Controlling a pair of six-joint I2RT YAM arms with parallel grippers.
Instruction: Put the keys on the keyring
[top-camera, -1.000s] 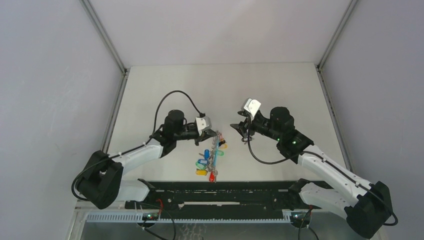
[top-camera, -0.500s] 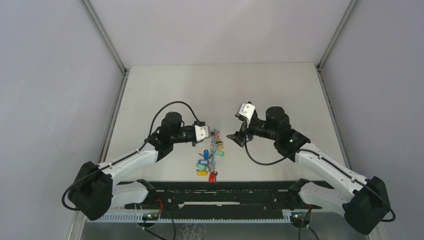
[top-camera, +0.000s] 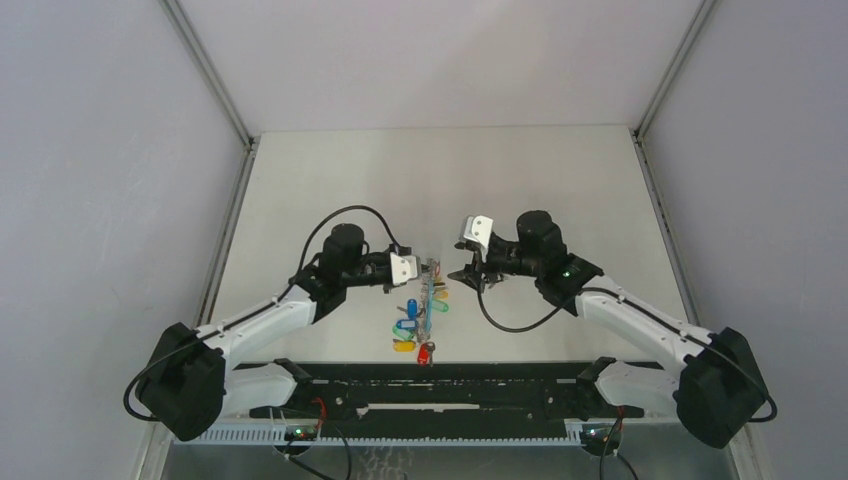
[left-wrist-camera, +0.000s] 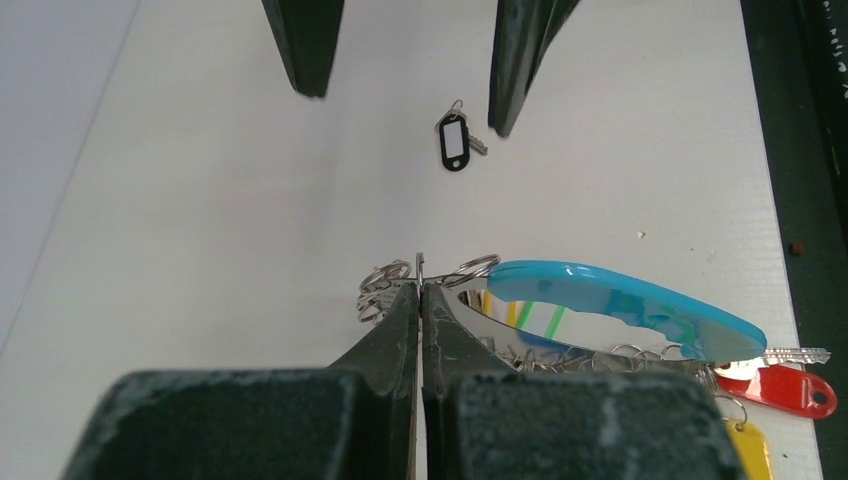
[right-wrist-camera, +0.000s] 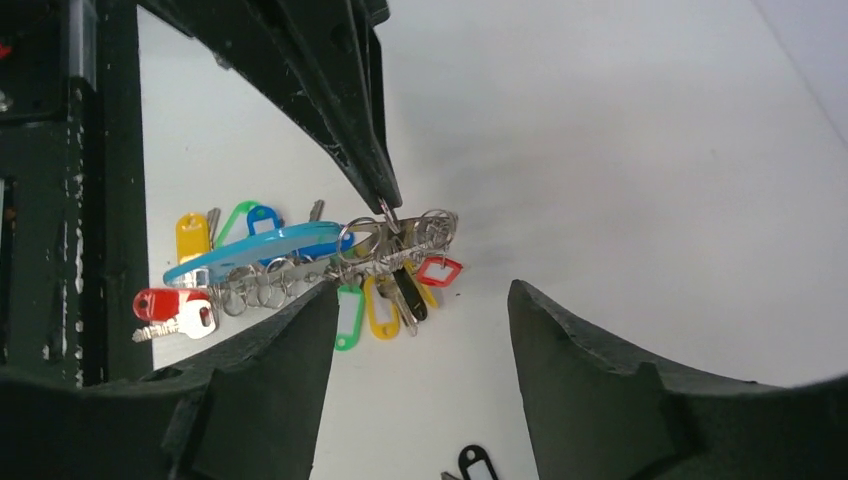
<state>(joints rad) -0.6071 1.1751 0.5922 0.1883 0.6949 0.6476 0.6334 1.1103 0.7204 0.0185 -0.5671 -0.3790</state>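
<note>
The keyring (left-wrist-camera: 620, 300), a loop with a turquoise segment and silvery rings, is held up off the table with several keys on it. Their tags are red (left-wrist-camera: 790, 390), yellow (left-wrist-camera: 750, 445), green (right-wrist-camera: 348, 315) and blue (right-wrist-camera: 262, 215). My left gripper (left-wrist-camera: 420, 285) is shut on a thin silvery ring at the keyring's (top-camera: 430, 298) far end. My right gripper (right-wrist-camera: 422, 290) is open and empty, facing the left one just right of the keyring (right-wrist-camera: 255, 250). A loose key with a black tag (left-wrist-camera: 454, 140) lies on the table between the right gripper's fingers (left-wrist-camera: 515, 70).
The white table (top-camera: 560, 190) has grey walls on three sides. A black rail (top-camera: 440, 375) runs along the near edge, close in front of the keys' red tag (top-camera: 424, 352). The black-tagged key also shows in the right wrist view (right-wrist-camera: 475, 465).
My right gripper has moved left and down, close to the keyring's far end. My left gripper shifted slightly at first, still holding the keyring, then stayed put.
</note>
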